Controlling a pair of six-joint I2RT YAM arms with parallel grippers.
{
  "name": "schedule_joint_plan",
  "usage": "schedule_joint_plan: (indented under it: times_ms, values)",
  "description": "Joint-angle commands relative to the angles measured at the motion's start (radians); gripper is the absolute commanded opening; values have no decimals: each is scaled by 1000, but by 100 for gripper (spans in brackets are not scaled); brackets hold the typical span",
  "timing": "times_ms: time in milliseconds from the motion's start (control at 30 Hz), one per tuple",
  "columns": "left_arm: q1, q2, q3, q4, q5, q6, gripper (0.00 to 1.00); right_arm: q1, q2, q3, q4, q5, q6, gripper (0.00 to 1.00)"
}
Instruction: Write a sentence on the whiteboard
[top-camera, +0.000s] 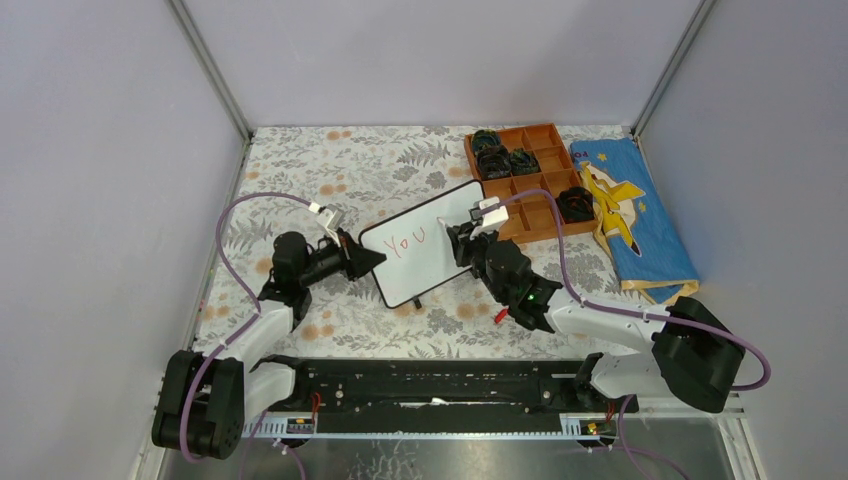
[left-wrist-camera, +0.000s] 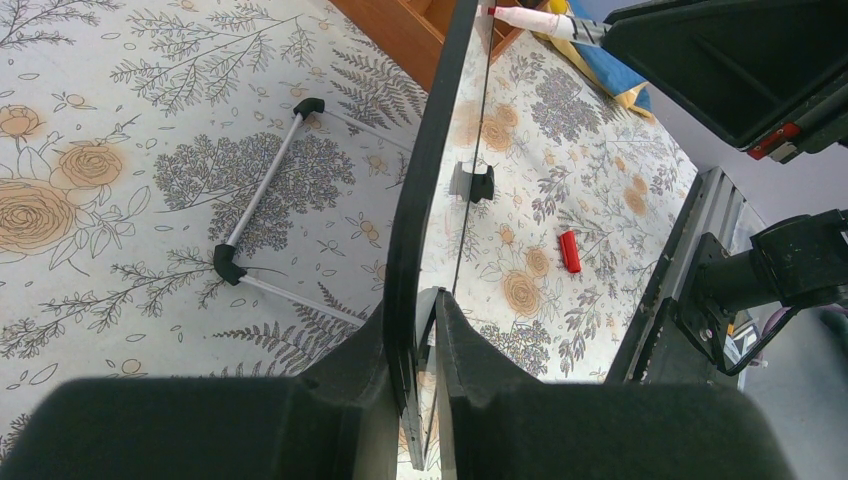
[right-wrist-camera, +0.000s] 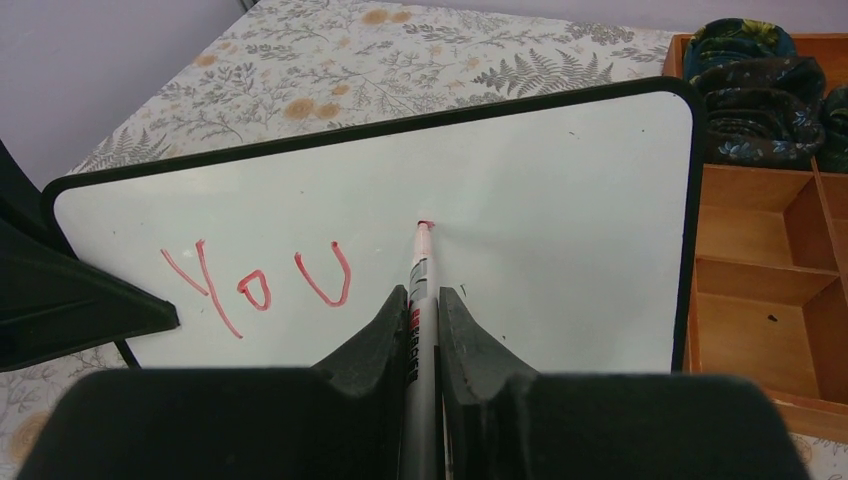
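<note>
Red letters "YOU" are all that can be read of the sentence (right-wrist-camera: 255, 285), on the left half of the whiteboard (right-wrist-camera: 560, 200). The barrel of the marker (right-wrist-camera: 421, 262) carries red print, too foreshortened to read. The whiteboard stands tilted on edge at the middle of the table (top-camera: 330, 170). The left claw (left-wrist-camera: 420, 320) is clenched on the board's black frame at its left edge. The right claw (right-wrist-camera: 422, 300) is clenched on the marker, whose red tip is at the board just right of the U.

Just beyond the board's right edge, a brown compartment tray (top-camera: 540, 215) holds four dark patterned cloth bundles (top-camera: 493, 163). A blue cloth with a yellow figure (top-camera: 630, 215) lies along the table's right edge. A red cap (left-wrist-camera: 569, 250) lies near the near edge.
</note>
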Motion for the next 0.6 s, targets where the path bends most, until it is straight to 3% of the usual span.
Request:
schedule_joint_plan:
  times_ms: [0, 567]
  values:
    - [-7, 15, 9, -60, -68, 96, 13, -8, 5, 39, 26, -40, 6, 0]
    - [-10, 20, 12, -66, -71, 100, 13, -8, -35, -49, -23, -29, 55, 0]
